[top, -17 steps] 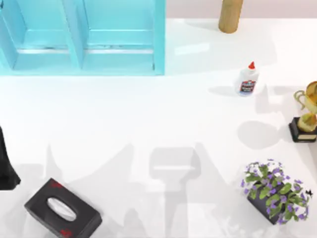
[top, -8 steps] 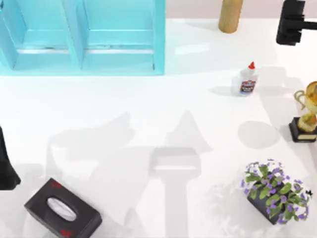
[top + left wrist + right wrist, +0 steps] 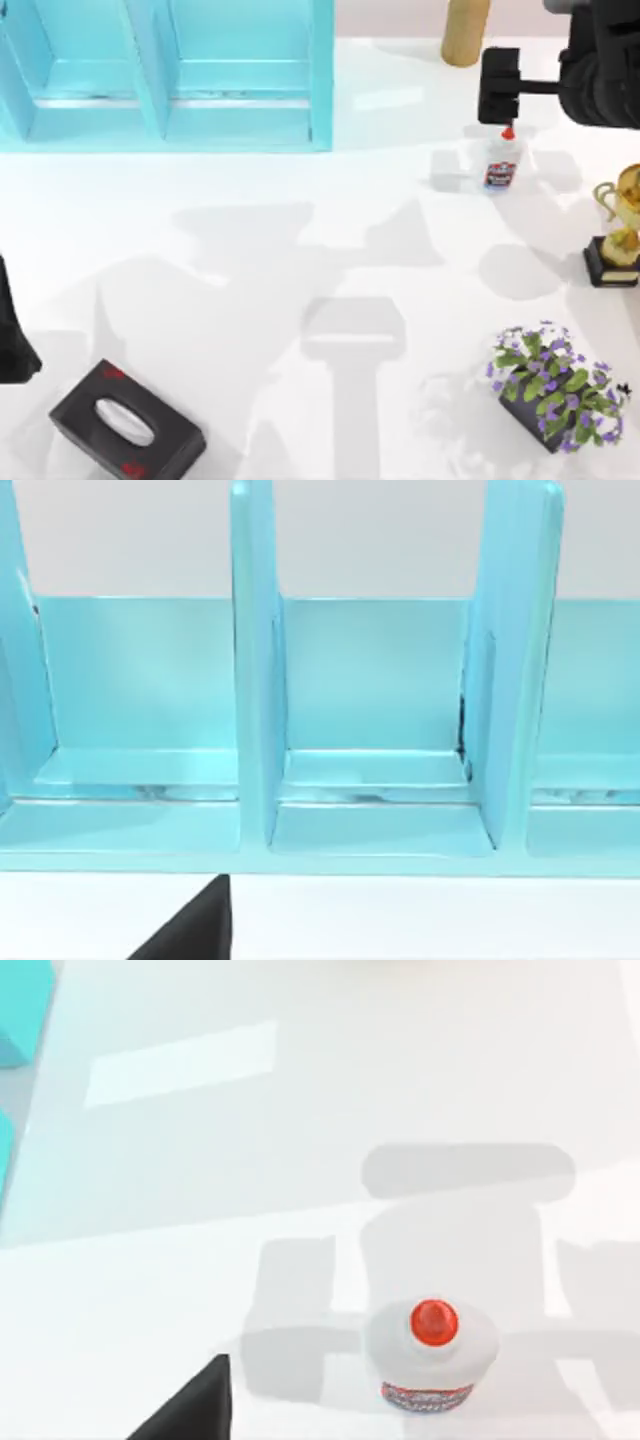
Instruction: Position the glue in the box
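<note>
Glue bottle [image 3: 501, 163]: upright, right of the blue box [image 3: 320, 90].
Right gripper [image 3: 498, 86]: above its cap; finger spread unclear.

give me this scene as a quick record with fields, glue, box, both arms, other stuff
glue: glue bottle upright on the table, right of the blue box, not in it
right arm: right hand just above the glue's red cap, not holding it
left arm: left arm parked at the table's left edge
other: trophy, flower pot, tissue box, wooden cylinder
</note>
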`<state>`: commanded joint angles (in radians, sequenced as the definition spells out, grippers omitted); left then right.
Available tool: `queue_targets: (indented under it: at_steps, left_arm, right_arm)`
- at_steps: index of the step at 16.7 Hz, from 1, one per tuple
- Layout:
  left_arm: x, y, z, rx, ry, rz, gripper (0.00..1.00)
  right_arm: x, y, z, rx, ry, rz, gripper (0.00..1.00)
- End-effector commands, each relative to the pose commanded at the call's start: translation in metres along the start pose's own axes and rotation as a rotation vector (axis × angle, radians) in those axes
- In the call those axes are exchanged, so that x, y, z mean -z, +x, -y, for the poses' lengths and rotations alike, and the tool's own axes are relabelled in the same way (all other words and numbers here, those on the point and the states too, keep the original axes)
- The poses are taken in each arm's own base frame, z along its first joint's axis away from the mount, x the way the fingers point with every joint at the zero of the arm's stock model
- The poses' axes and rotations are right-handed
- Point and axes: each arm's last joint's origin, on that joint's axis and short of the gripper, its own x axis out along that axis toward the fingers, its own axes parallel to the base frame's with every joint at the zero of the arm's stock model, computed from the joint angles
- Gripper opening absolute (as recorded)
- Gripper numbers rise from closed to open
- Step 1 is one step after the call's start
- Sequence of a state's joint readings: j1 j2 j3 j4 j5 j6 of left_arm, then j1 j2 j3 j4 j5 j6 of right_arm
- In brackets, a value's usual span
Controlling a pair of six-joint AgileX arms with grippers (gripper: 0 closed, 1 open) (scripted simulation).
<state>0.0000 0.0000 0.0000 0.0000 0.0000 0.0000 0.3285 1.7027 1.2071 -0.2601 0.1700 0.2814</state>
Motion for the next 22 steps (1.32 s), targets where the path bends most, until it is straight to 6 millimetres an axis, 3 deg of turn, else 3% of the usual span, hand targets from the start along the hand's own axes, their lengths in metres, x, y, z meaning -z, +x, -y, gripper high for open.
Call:
queue_targets:
  at_steps: [6, 15, 19, 22]
  left_arm:
    - [0.000, 0.000, 0.000, 0.000, 0.000, 0.000, 1.00]
    - [0.000, 0.000, 0.000, 0.000, 0.000, 0.000, 1.00]
    - [0.000, 0.000, 0.000, 0.000, 0.000, 0.000, 1.00]
    - [0.000, 0.000, 0.000, 0.000, 0.000, 0.000, 1.00]
  right_arm:
    - [0.034, 0.047, -0.018, 0.090, -0.038, -0.139, 1.00]
    - [0.036, 0.053, -0.018, 0.098, -0.039, -0.144, 1.00]
    - [0.031, 0.089, -0.029, 0.094, -0.038, -0.130, 1.00]
    - [0.038, 0.123, -0.026, 0.097, -0.040, -0.140, 1.00]
